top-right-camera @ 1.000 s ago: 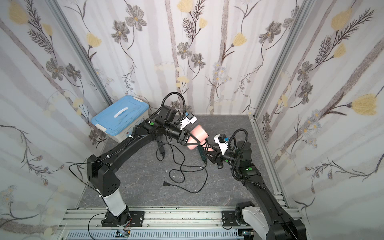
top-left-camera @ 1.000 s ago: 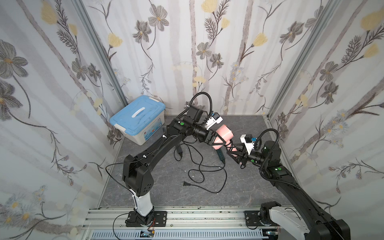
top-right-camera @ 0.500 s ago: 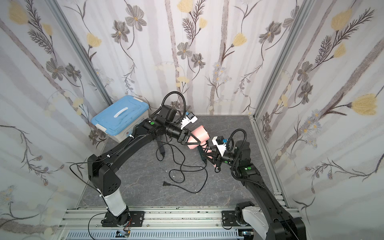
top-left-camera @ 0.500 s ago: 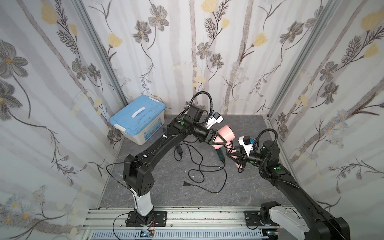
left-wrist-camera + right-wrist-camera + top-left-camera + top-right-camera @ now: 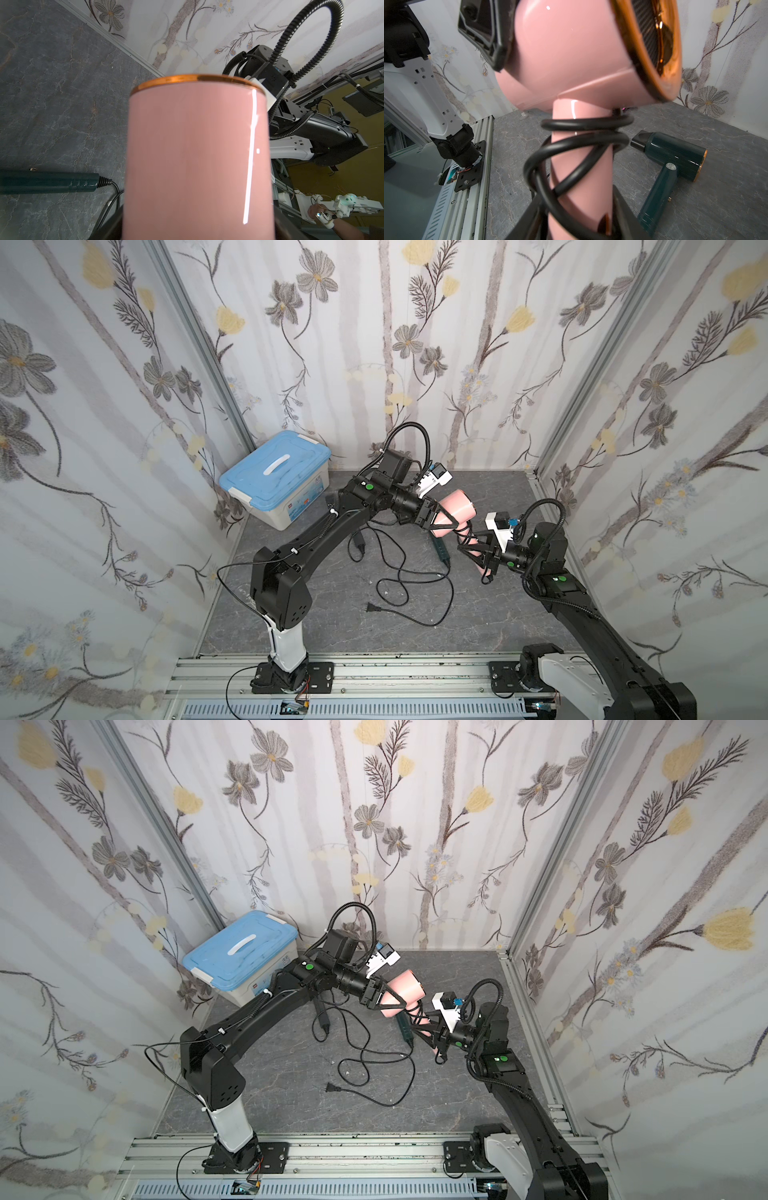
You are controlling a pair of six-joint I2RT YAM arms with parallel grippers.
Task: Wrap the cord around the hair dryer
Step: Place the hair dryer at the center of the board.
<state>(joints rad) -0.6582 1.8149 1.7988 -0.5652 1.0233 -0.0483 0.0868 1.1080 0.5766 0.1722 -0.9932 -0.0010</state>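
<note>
Right arm (image 5: 582, 614) reaches inward — fingers (image 5: 625, 209) clamping the hair dryer (image 5: 571, 52)

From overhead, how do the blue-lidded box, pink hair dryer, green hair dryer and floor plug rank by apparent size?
In a top view:
1. box
2. pink hair dryer, nearer the camera
3. green hair dryer, partly hidden, unsure
4. plug

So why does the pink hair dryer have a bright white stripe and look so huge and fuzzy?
Left wrist view: the stripe is glare on the shiny pink hair dryer, which fills the lower middle of the frame; right wrist view: the close lens bulges it, and the cord blurs toward the nearest coils, while the green hair dryer behind stays sharp; both top views: even light, everything small and crisp.
</note>
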